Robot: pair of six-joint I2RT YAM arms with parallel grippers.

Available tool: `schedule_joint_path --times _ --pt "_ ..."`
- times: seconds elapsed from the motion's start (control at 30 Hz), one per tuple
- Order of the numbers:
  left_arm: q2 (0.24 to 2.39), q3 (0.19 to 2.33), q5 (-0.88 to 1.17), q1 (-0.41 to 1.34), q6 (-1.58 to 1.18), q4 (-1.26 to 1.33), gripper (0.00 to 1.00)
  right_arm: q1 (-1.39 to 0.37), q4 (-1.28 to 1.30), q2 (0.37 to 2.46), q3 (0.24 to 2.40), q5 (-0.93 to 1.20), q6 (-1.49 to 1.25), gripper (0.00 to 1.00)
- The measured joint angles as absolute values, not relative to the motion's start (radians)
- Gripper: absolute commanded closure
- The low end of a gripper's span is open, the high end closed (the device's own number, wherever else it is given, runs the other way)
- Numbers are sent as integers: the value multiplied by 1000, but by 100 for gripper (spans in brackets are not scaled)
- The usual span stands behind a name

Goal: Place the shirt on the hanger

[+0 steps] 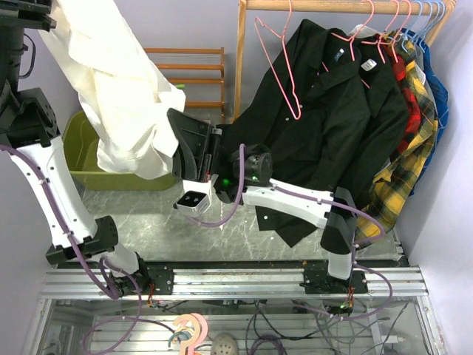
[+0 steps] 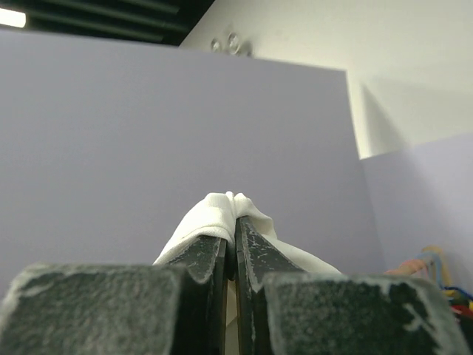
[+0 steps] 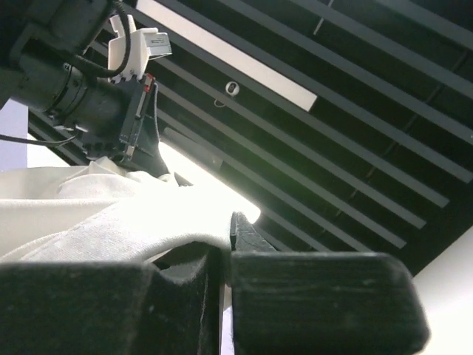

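The white shirt (image 1: pixel 118 89) hangs bunched in the air at the top left, held between both arms. My left gripper (image 1: pixel 37 15) is raised at the top left corner, shut on a fold of the shirt (image 2: pixel 222 211); its jaws (image 2: pixel 235 225) pinch the cloth. My right gripper (image 1: pixel 175 126) is shut on the shirt's lower right edge (image 3: pixel 111 222), with cloth draped over its fingers (image 3: pixel 230 231). The empty pink wire hanger (image 1: pixel 284 70) hangs from the wooden rail (image 1: pixel 332 6), to the right of the shirt and apart from it.
A black shirt (image 1: pixel 340 118) hangs on another pink hanger beside the empty one, with red and yellow plaid shirts (image 1: pixel 406 155) and light blue hangers (image 1: pixel 432 15) further right. A green bin (image 1: pixel 81 148) and a wooden rack (image 1: pixel 196 70) stand behind the shirt.
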State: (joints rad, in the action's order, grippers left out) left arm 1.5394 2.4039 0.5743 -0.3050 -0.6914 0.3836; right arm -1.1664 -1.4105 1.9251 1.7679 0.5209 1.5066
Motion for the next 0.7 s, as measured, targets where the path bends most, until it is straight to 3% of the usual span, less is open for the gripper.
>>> schedule_joint_path --times 0.17,0.43,0.57,0.7 --pt "1625 2533 576 -225 -729 395 86 -1169 -1281 1851 1781 547 1530 100" --pt "1729 2542 466 206 -316 0 87 -1180 -1072 1748 1781 507 1659 100" --pt "1806 2490 336 398 -130 -168 86 -1203 -953 1597 1598 362 1782 100" --pt "1812 2293 240 506 -25 -212 86 -1262 -931 1401 1311 119 1841 100"
